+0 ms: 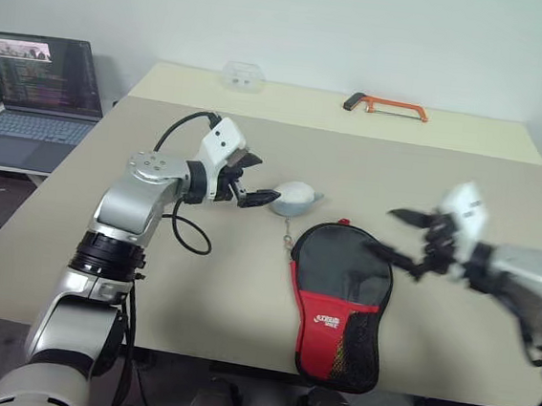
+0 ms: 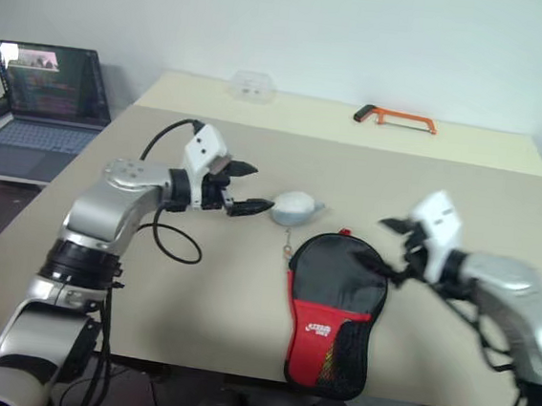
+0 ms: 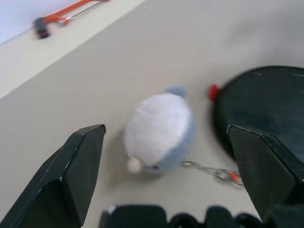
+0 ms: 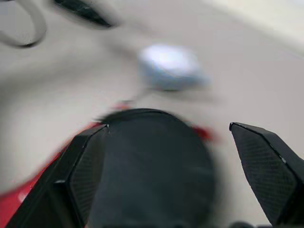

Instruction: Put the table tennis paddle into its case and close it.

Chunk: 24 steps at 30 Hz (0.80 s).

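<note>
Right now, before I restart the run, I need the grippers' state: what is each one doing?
Left gripper: open, holding nothing, next to the plush toy.
Right gripper: open, holding nothing, over the case.

matt fabric case (image 1: 338, 301), plush toy (image 1: 293, 198)

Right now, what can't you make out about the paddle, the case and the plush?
- Paddle: no bat outside the case; whether it's inside, the black fabric hides.
- Zip: closed or not, too small from the head views, blurred in the right wrist view.
- Plush toy: its face is blurred.
- Right pincer: motion-blurred.
</note>
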Motion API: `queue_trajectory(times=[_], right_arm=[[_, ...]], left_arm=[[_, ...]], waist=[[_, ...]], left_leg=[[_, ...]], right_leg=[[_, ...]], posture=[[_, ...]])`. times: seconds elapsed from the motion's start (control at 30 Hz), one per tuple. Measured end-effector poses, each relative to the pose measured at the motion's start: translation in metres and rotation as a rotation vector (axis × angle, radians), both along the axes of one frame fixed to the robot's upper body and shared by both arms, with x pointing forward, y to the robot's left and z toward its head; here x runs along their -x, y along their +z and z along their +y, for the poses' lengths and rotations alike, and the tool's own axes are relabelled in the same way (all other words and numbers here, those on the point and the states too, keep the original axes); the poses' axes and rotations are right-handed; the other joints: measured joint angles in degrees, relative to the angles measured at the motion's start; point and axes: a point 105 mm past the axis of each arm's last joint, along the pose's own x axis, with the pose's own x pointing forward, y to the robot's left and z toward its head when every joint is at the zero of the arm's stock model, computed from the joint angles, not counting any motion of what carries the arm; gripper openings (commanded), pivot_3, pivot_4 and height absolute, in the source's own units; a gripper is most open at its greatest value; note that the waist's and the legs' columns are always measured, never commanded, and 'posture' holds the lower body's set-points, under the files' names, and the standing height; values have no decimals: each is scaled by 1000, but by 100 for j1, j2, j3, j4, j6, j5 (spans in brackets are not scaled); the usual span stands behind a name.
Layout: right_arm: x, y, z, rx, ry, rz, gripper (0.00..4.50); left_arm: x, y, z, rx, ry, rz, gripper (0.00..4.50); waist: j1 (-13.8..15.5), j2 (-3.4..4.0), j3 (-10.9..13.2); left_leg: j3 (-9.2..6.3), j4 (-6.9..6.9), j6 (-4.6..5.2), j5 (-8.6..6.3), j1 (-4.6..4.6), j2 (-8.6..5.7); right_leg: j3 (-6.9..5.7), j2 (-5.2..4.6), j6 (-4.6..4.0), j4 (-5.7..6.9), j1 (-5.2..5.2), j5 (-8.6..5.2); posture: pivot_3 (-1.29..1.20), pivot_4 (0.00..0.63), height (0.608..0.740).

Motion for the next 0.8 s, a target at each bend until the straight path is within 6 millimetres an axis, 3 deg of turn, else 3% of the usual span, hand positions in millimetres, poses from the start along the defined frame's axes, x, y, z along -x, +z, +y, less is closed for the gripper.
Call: queue_trajectory(times=[0.13,0.27,0.37,0.5,0.8], right_arm=[[-9,-29,28,-10,-36,-33,4463],[-20,-65,25,14,-155,21,4463],[-22,-66,31,-40,-184,39,4463],[-20,-70,33,-40,-178,59,4463],[-15,-71,43,-41,-154,66,4463]], left_arm=[[-2,-10,-12,4,-23,31,4500],[-6,-8,-25,33,-36,40,4500],[-12,-7,-34,45,-24,42,4500],[-18,-21,-42,28,1,85,4500],[-41,-45,-43,-21,141,175,4500]], waist=[[22,0,-1],[56,1,0],[51,2,0],[13,2,0],[-26,2,0]], left_leg=[[14,17,-19,11,-62,-5],[20,42,-6,4,-62,-9],[14,81,-3,2,-56,-9],[7,85,-4,3,-35,-8],[6,87,-4,3,-34,-7]], right_leg=[[-5,-23,1,6,-62,1],[-8,-28,1,34,-64,1],[-8,-14,1,83,-64,-1],[-7,-3,2,109,-57,1],[-2,2,1,114,-59,0]], posture=[[0,150,740],[0,150,740],[0,150,740],[0,150,740],[0,150,740]])
